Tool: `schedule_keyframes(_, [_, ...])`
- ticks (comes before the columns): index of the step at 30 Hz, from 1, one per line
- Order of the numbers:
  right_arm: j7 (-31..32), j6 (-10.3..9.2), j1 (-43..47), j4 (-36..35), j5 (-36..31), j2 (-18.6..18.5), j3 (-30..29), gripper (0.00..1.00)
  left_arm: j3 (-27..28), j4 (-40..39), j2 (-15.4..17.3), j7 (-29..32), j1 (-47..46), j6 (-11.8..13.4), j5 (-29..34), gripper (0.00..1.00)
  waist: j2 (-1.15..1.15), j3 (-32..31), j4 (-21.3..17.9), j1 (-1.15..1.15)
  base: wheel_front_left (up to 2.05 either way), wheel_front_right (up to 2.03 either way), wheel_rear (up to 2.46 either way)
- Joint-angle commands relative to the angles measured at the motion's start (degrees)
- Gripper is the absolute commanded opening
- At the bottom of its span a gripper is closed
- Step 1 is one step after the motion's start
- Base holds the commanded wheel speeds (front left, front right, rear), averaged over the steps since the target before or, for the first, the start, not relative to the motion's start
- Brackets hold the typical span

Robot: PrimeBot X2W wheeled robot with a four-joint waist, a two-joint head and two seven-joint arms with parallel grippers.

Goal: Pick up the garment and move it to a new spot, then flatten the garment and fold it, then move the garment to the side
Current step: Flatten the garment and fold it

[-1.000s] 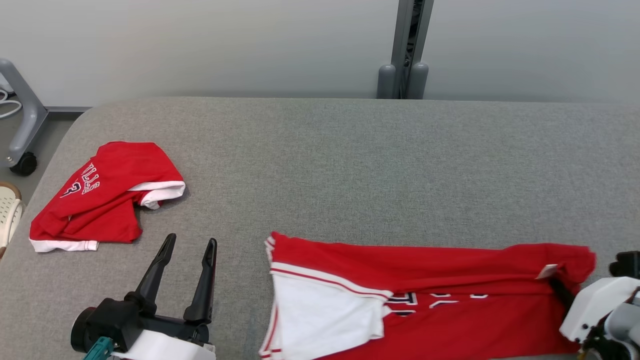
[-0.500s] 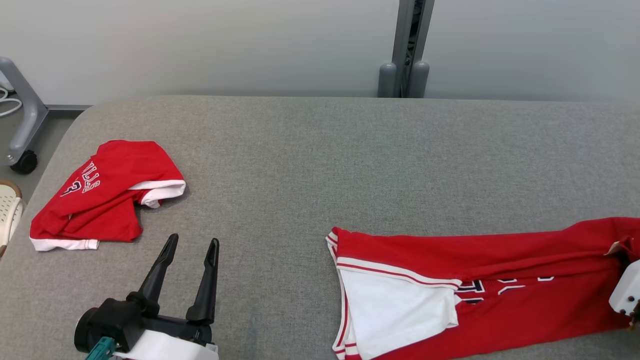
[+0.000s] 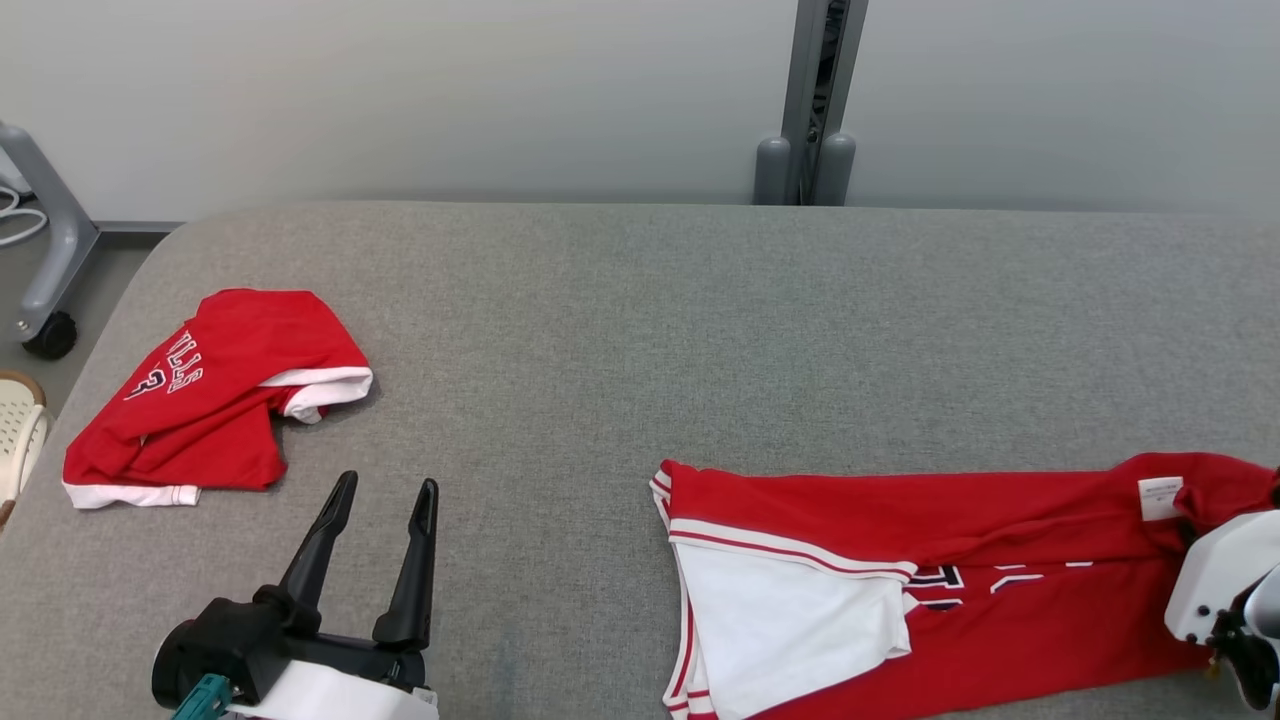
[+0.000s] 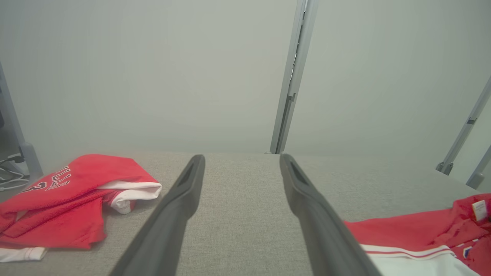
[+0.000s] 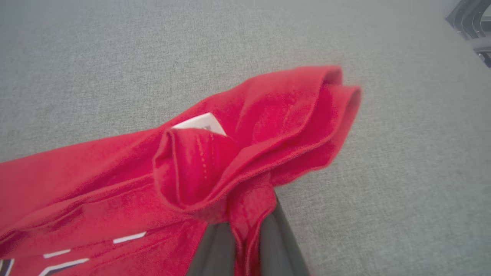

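At left of the head view, past a spare shirt bundled on the table, idles with the left gripper spread wide and empty. Toward the lower right, pinches one end of the garment between the closed fingers of the right gripper, leaving the rest stretched along the bottom edge, rumpled, a white panel turned up. Judged early: gripped and apparently in the moving step, with flattening, folding and setting aside all left to do.
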Motion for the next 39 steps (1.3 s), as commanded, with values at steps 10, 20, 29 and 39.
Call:
schedule_keyframes(10, [1.94, -0.01, -0.33, -4.37, -3.03, 1.31, 3.3, 0.0, 0.82, 0.42, -0.4, -0.12, 1.29, -0.03, -0.73, 1.0, 0.0, -3.04, -1.92, 0.0, 0.0, 0.0, 0.0])
schedule_keyframes(20, [5.1, -0.01, -3.1, -12.07, -5.79, 1.6, 6.04, 0.0, 1.47, 0.67, -1.47, -0.12, 1.67, -0.03, -1.23, 1.0, 0.0, -4.94, -3.21, 0.0, 0.0, 0.0, 0.0])
schedule_keyframes(29, [9.87, 0.0, -1.72, -21.25, -4.52, 2.41, 5.15, 0.0, 2.19, 0.83, -1.94, -0.11, 2.15, -0.03, -1.47, 1.0, 0.0, -6.05, -3.26, 0.0, 0.0, 0.0, 0.0])
schedule_keyframes(39, [13.62, 0.0, 1.42, -30.07, -5.29, 3.66, 1.91, 0.0, 2.86, 0.89, -2.08, -0.12, 2.53, -0.03, -1.84, 1.0, 0.0, -6.72, -2.35, 0.0, 0.0, 0.0, 0.0])
